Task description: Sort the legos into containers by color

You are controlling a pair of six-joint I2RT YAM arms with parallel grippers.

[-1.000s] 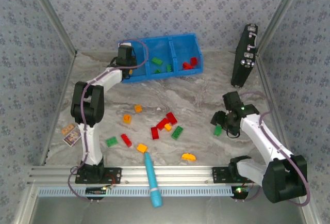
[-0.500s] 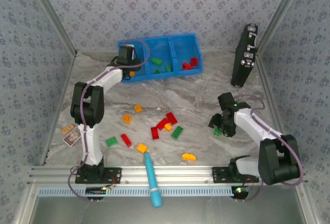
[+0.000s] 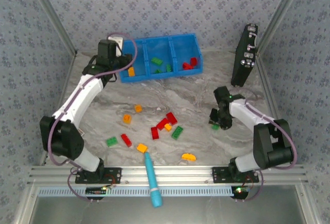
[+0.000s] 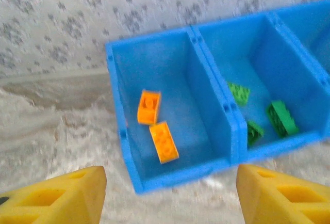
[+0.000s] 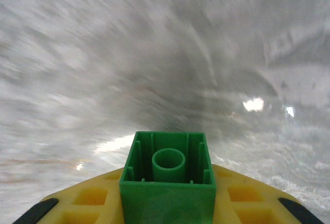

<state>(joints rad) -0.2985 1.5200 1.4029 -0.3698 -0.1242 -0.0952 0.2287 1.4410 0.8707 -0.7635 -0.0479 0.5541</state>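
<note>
Held piece: a green brick (image 5: pixel 167 175), hollow underside and centre tube facing the wrist camera.
Right claw: the right gripper (image 3: pixel 218 120) is clamped on the green brick, pads on two opposite side walls.
Position of held piece: right of the table's centre, about midway between the near and far edges, well apart from the blue tray (image 3: pixel 160 39). Blur hides whether it is clear of the table.
Left claw: the left gripper (image 4: pixel 168 175) has its fingers spread wide with nothing between them, just off the tray's left end.
Tray: at the far edge of the table, left of centre. The left compartment holds orange bricks (image 4: pixel 164 141), the middle one green bricks (image 4: pixel 281 116), the right one red bricks (image 3: pixel 191 63).
Loose stock: loose legos (image 3: pixel 170 118) in red, green and orange lie across the middle of the table towards the near edge.
Handling, judged: light, rigid, glossy plastic, likely to twist or pop out if pinched on a corner. It is best taken flat across parallel walls.
Destination, judged: the middle compartment.
</note>
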